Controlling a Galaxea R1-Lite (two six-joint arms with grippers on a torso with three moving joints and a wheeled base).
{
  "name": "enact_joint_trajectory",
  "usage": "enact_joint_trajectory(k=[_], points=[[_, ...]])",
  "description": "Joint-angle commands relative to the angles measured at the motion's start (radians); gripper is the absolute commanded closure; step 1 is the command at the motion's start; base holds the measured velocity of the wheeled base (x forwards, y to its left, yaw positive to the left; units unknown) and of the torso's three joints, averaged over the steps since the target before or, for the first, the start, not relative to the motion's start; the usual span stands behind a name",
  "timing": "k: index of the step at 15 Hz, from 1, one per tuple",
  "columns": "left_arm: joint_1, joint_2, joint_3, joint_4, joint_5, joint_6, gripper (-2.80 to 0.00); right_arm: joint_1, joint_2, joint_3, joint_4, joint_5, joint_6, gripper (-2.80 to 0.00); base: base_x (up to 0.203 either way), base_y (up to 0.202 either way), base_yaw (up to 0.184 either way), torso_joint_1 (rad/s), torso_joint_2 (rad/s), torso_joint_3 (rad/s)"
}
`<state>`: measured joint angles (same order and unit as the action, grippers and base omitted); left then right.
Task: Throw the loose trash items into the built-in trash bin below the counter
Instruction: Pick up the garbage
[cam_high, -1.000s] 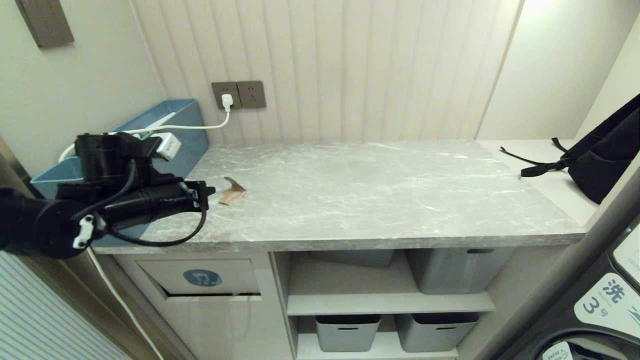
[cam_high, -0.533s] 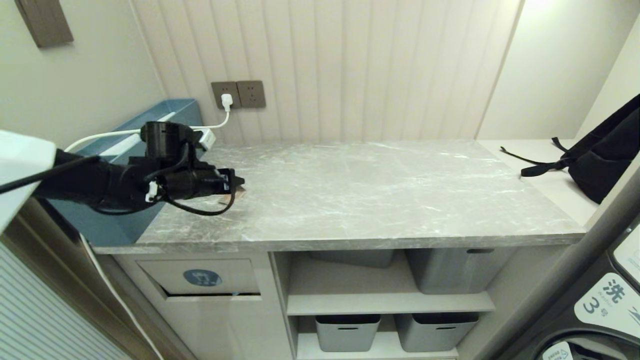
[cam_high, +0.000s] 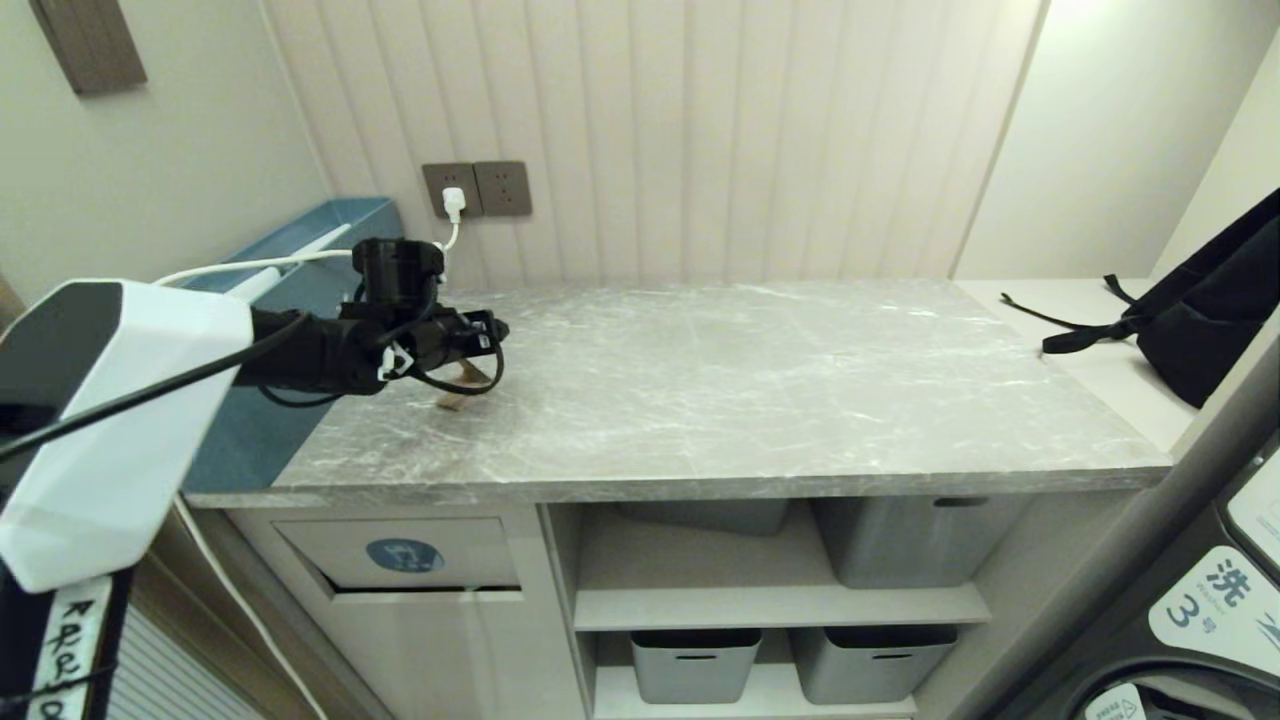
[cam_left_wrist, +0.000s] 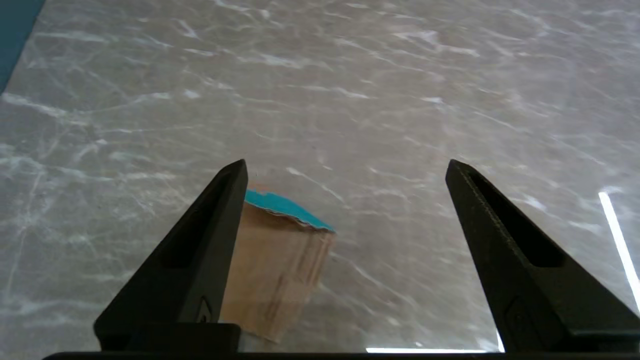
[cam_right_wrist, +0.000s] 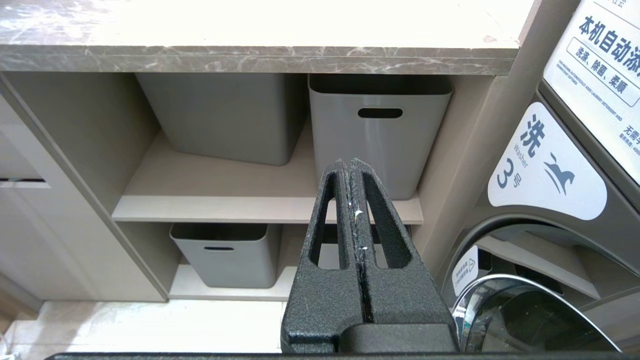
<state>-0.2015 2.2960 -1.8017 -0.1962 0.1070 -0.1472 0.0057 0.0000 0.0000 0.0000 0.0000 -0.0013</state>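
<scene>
Left gripper (cam_left_wrist: 345, 167) jaws spread wide above the marble counter (cam_high: 760, 390), holding nothing. One brown cardboard scrap (cam_left_wrist: 280, 265) lies beside one finger. Right gripper (cam_right_wrist: 352, 165) parked, jaws pressed shut, empty.

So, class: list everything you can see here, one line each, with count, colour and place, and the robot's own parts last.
cardboard scrap: one, brown, on the counter under the left gripper
counter: one, grey marble
bin flap: one, beige with blue sticker, under the counter's left end
storage tubs: four, grey, on shelves
teal box: one, counter's left end
backpack: one, black, white ledge
left gripper: open over the scrap
right gripper: shut, parked low
</scene>
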Motion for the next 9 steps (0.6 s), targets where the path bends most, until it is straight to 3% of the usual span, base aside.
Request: enact_joint_trajectory(k=[1,9], points=[[-0.003,0.046,-0.023,-0.002,0.020,0.001,-2.80,0.000,-0.002,0.000,0.000,0.000,0.000,0.00,0.000,0.000,0.000,0.000,0.00,0.000],[-0.003,0.124,-0.075,-0.005,0.148,-0.003,-2.80,0.000,-0.002,0.000,0.000,0.000,0.000,0.00,0.000,0.000,0.000,0.000,0.00,0.000]])
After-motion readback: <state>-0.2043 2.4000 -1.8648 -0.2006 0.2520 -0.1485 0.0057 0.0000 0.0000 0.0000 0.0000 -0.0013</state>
